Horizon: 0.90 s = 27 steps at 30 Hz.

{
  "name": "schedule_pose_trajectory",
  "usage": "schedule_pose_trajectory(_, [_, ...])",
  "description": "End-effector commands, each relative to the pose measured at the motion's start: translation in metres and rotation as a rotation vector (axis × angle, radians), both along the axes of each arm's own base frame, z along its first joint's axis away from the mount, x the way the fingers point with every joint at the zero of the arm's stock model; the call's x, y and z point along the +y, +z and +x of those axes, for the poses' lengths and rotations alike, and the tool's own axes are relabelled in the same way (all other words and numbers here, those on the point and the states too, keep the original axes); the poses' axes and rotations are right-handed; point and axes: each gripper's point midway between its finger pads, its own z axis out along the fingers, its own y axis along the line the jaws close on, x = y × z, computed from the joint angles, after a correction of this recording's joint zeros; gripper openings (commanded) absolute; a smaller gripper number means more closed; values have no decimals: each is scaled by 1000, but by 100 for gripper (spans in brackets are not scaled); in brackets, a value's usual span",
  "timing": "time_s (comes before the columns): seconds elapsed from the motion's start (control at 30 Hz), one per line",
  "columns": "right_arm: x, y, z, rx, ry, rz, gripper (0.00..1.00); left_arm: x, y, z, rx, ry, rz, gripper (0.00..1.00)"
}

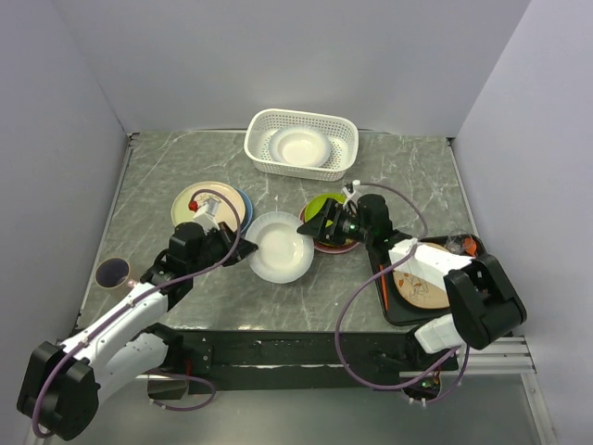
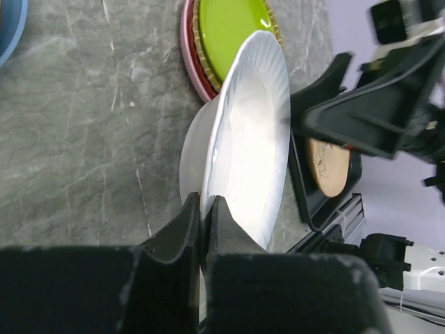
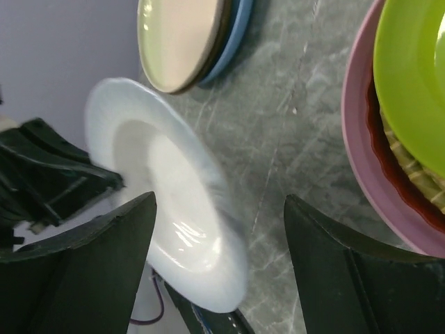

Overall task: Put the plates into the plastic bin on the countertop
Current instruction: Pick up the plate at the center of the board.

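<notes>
On the dark grey marbled countertop (image 1: 408, 176), boxed by pale walls (image 1: 306, 56), my left gripper (image 2: 206, 209) pinches the rim of one tilted white plate (image 2: 254, 132) near the centre. My right gripper (image 1: 313, 222) hangs beside it, spread wide and holding nothing. A second white plate (image 1: 298, 146) lies in the plastic bin (image 1: 264, 153) at the far edge. A two-plate stack (image 1: 215, 202) sits left, a four-plate stack (image 1: 326, 204) right.

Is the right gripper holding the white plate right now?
No, the right gripper has its jaws wide open, and it is the left gripper that pinches the rim of the white plate.
</notes>
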Motion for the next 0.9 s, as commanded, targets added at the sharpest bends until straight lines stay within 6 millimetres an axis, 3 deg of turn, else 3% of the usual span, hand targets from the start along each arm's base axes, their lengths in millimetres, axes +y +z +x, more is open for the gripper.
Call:
schedule_pose_trajectory(0.0, [13, -7, -8, -15, 47, 46, 80, -10, 69, 9, -165, -22, -121, 1])
schedule_pose_trajectory(0.3, [40, -9, -32, 4, 151, 123, 71, -12, 59, 10, -138, -22, -134, 1])
schedule_pose_trajectory(0.53, [40, -11, -38, 24, 150, 158, 42, -8, 55, 14, -131, 6, -108, 1])
schedule_pose_trajectory(0.63, [37, -13, -40, 25, 138, 154, 25, -8, 52, 14, -124, 4, -109, 1])
schedule_pose_trajectory(0.67, [35, -12, -41, 20, 134, 151, 12, -8, 51, 14, -122, 5, -110, 1])
schedule_pose_trajectory(0.73, [32, -15, -42, 24, 125, 140, 3, -8, 48, 13, -118, 7, -109, 1])
schedule_pose_trajectory(0.87, [29, -14, -45, 17, 114, 132, 0, -7, 45, 13, -113, 12, -106, 1])
